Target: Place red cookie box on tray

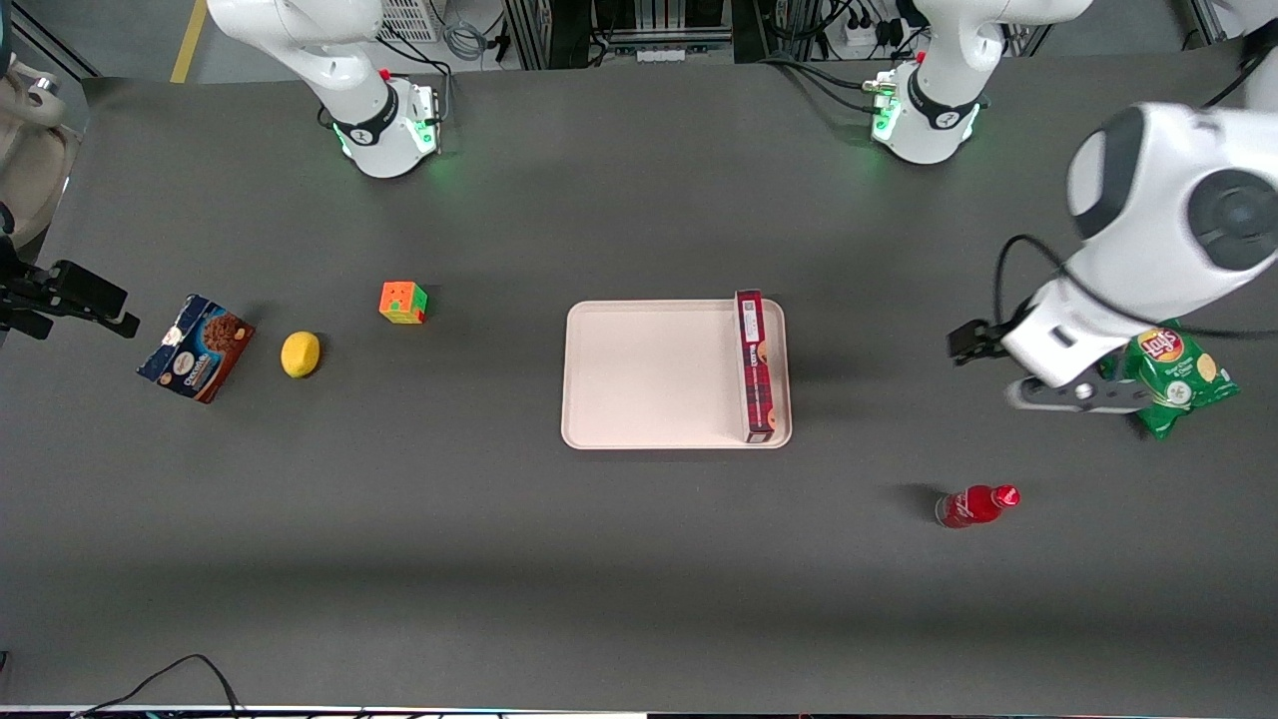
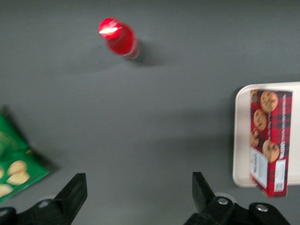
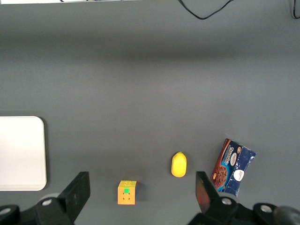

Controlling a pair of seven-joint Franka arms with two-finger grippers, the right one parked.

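The red cookie box (image 1: pixel 756 364) is lying in the tray (image 1: pixel 649 374) — at its 3 o'clock edge; the gripper (image 2: pixel 139 197) is hovering empty, fingers wide.

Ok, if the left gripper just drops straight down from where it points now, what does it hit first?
Probably bare table: the open gripper hangs between the chips bag and the tray, nothing beneath it.

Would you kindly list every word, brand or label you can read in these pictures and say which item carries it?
"Lay's": on the green chip bag, beside the open, empty gripper.
Red cookie box, standing on the tray: white-panel print too small to read.
Blue-and-brown cookie box: lettering too blurred to read.
Red bottle: white script unreadable.
Lemon and puzzle cube: no text.
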